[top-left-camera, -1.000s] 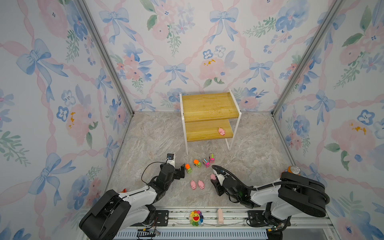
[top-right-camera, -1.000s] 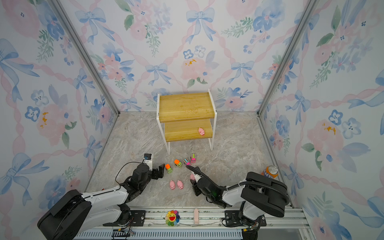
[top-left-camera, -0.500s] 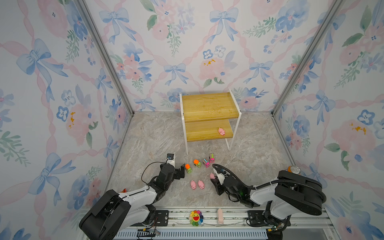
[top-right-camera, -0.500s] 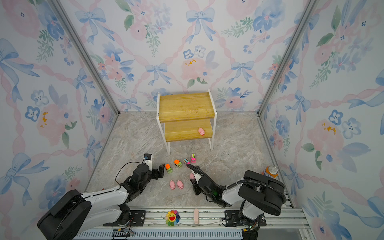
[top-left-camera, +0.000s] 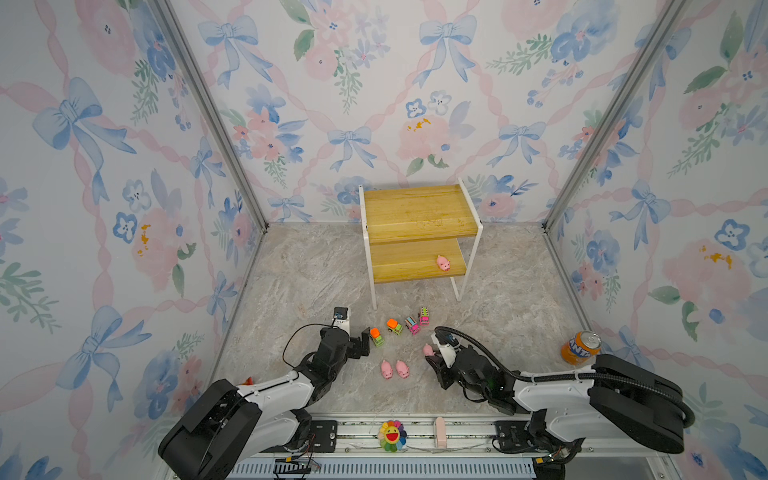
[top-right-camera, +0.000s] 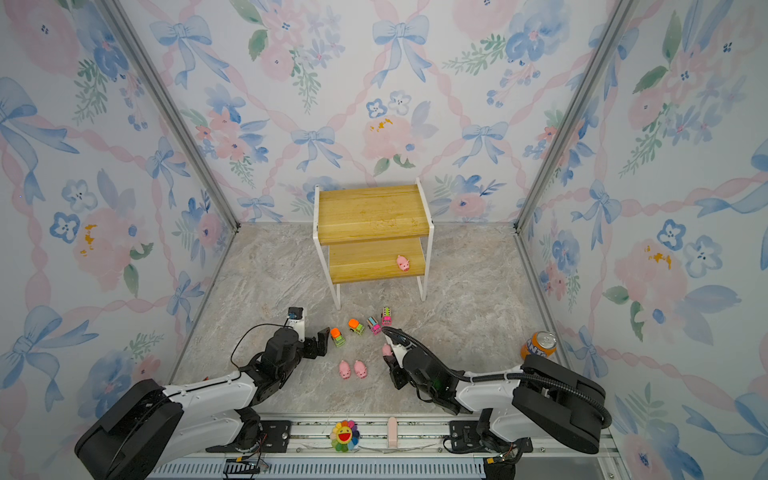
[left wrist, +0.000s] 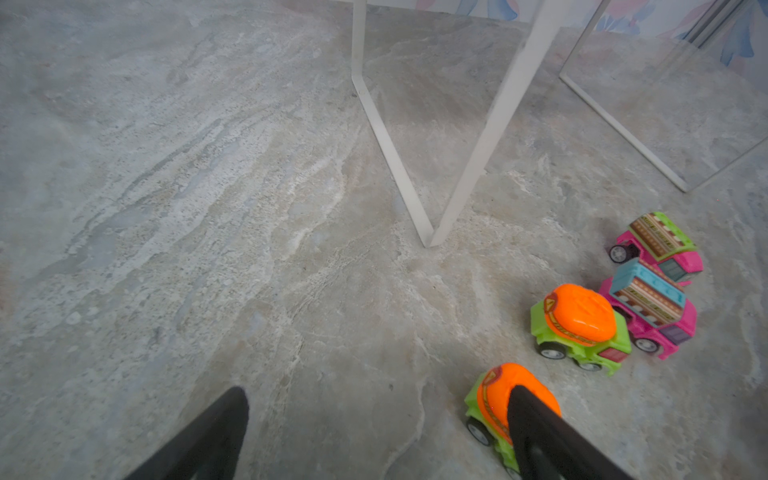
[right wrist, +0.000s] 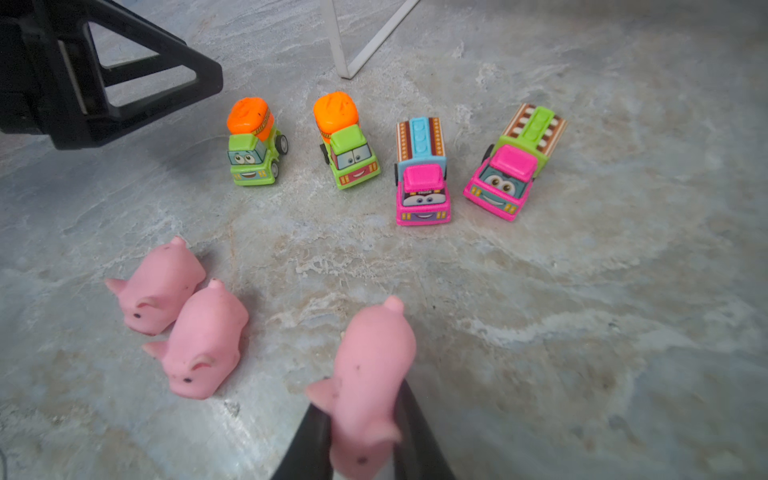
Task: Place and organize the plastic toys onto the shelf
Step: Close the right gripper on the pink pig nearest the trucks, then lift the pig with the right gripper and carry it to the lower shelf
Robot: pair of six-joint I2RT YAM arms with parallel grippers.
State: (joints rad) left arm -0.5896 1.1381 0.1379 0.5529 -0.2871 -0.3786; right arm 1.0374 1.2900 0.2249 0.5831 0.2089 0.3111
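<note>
The shelf [top-left-camera: 419, 216] [top-right-camera: 374, 216] stands at the back, with one pink pig [top-left-camera: 443, 263] on its lower board. On the floor in front sit two green trucks [right wrist: 251, 145] [right wrist: 347, 141] and two pink trucks [right wrist: 422, 174] [right wrist: 511, 166] in a row. Two pigs [right wrist: 160, 291] [right wrist: 203, 345] lie side by side nearer me. My right gripper [right wrist: 361, 409] [top-left-camera: 432, 357] is shut on a third floor pig [right wrist: 370, 374] [top-left-camera: 428, 350], held by its head end. My left gripper [left wrist: 378, 392] [top-left-camera: 360, 344] is open, one finger overlapping the nearest green truck [left wrist: 494, 395].
An orange soda can [top-left-camera: 580, 348] stands at the right near the wall. A rainbow flower [top-left-camera: 392, 434] and a pale pink block [top-left-camera: 439, 431] sit on the front rail. The shelf's white legs [left wrist: 457, 195] stand just beyond the trucks.
My right gripper's jaws have closed onto the pig. The left arm and the other toys have stayed put.
</note>
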